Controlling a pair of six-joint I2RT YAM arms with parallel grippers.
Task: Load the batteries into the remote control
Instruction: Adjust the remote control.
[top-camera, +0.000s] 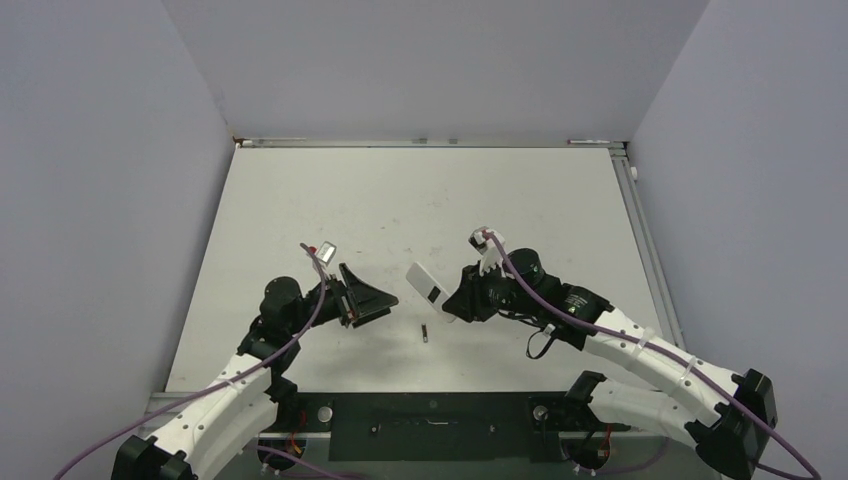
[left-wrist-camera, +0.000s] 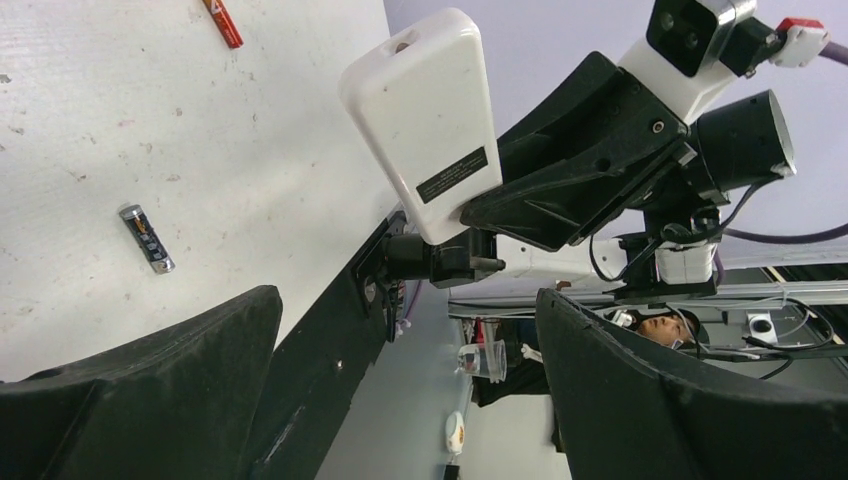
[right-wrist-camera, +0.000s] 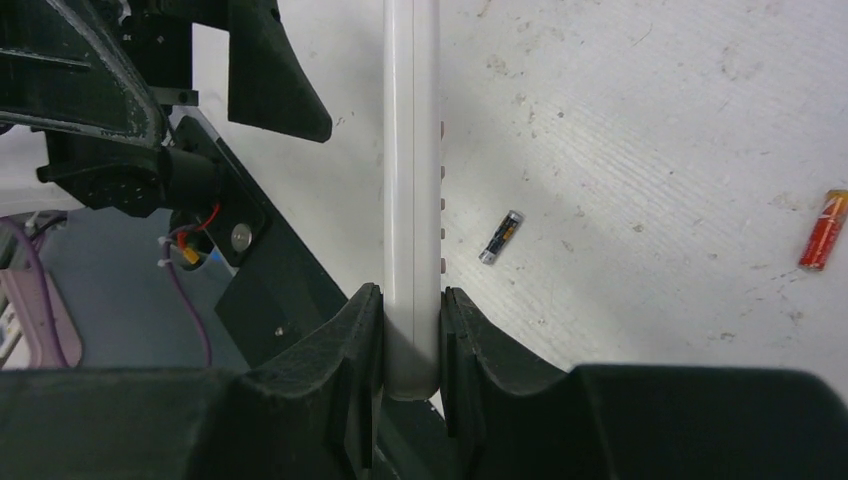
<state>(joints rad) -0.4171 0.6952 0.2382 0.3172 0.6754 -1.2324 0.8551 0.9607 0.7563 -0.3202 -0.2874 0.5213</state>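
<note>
White rectangular plastic remote control (right-wrist-camera: 411, 150) is clamped by its near end in the right gripper (right-wrist-camera: 410, 300). The jaws are narrow, one black pad pressed flat on each broad side. In the right wrist view the remote is edge-on and sticks straight out toward 12 o'clock, with small pinkish button bumps along its 3 o'clock edge. In the top view the remote (top-camera: 428, 284) points to about 10 o'clock from the right gripper (top-camera: 455, 300), toward the left arm, and is held off the surface. In the left wrist view the remote (left-wrist-camera: 425, 120) shows its plain white back with a small black label.

Left gripper (top-camera: 390, 303) has its jaws wide with nothing between them. It faces 3 o'clock toward the remote, near it but apart. Left gripper (left-wrist-camera: 405, 300) fingers frame the remote in the wrist view.

Slim dark cylinder battery (top-camera: 424, 334) lies flat on the white table surface (top-camera: 400, 200) at 6 o'clock from the remote. It sits between the two grippers and touches neither. Same battery is at (left-wrist-camera: 147, 238) and (right-wrist-camera: 500, 236), with a silver cap at one end.

Red-orange stick-like cylinder (right-wrist-camera: 824, 230) lies on the surface at 3 o'clock from the dark battery, well apart, and also shows at (left-wrist-camera: 222, 20). It looks like a battery.
</note>
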